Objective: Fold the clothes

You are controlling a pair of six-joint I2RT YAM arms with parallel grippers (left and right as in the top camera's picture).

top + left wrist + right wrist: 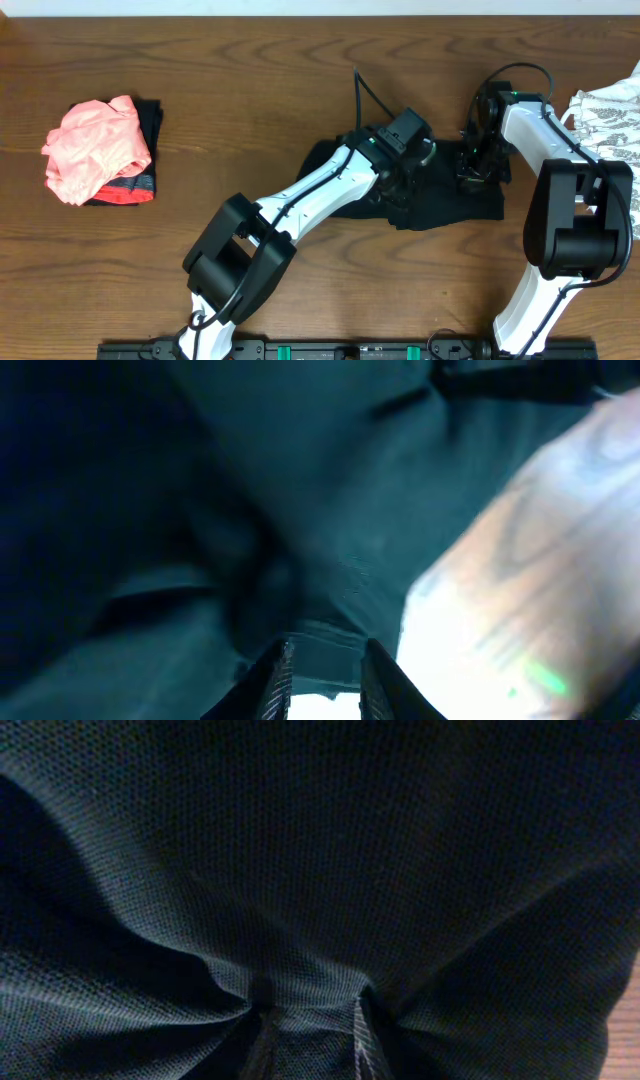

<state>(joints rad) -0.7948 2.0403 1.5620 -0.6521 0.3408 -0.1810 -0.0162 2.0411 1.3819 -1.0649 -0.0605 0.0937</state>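
The right fingers (362,1038) are opening on a bunched pinch of the black garment (450,208), creases fanning out from the grip. The left fingers (283,678) are above its hem, though that view is blurred. Up close the cloth shows a fine mesh weave. Only from above do you see it lying crumpled on the bench (250,80), just off centre toward 3 o'clock. A pink garment (95,150) is heaped at 9 o'clock, and a white patterned garment (615,110) sits at the 3 o'clock edge.
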